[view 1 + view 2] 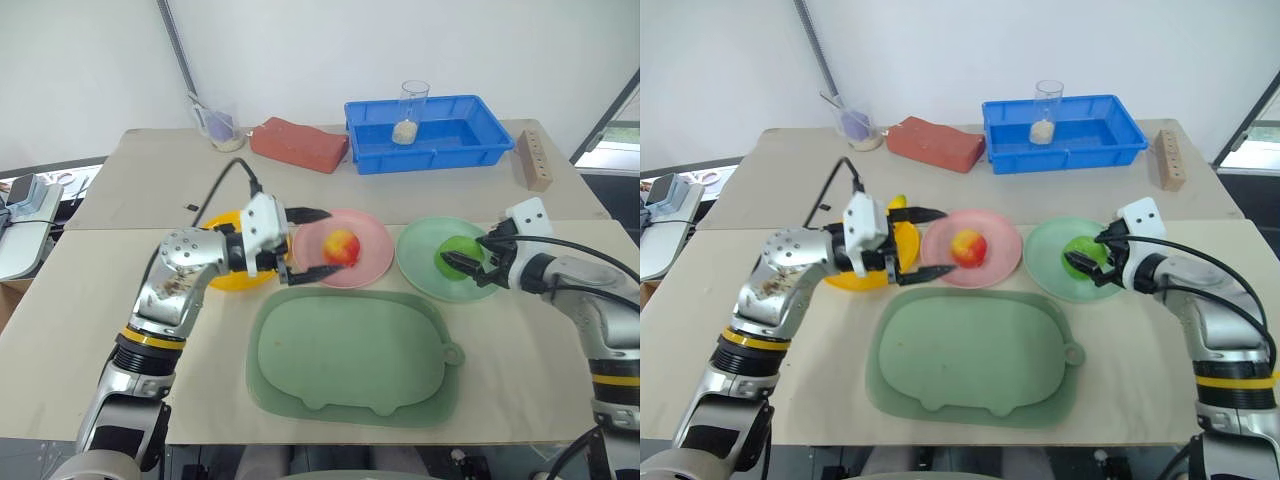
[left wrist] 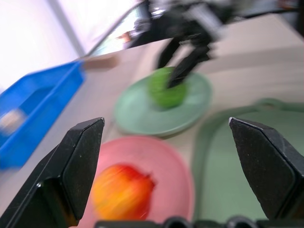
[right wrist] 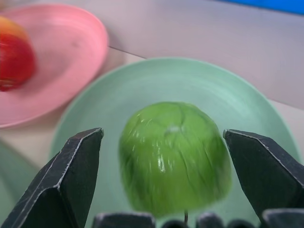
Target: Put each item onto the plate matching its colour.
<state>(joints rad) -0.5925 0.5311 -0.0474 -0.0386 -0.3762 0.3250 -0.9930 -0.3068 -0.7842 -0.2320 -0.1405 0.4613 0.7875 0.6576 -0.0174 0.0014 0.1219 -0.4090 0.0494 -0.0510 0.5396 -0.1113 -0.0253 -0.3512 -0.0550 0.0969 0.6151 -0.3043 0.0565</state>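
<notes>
Beige tabletop (image 1: 120, 330) before a white wall carries three plates in a row. My right hand (image 1: 472, 264) has its fingers spread wide on either side of the bumpy green fruit (image 1: 458, 255), which sits on the mint green plate (image 1: 420, 262). My left hand (image 1: 312, 245), fingers also apart and gripping nothing, hovers beside the red-and-yellow fruit (image 1: 341, 245) on the pink plate (image 1: 372, 250). A banana (image 1: 897, 202) tip peeks out over the yellow plate (image 1: 902, 243) behind my left wrist. Sorting looks finished; next I would draw both hands back without nudging the fruit. Nearer me lies a large dull-green tray (image 1: 350, 355).
</notes>
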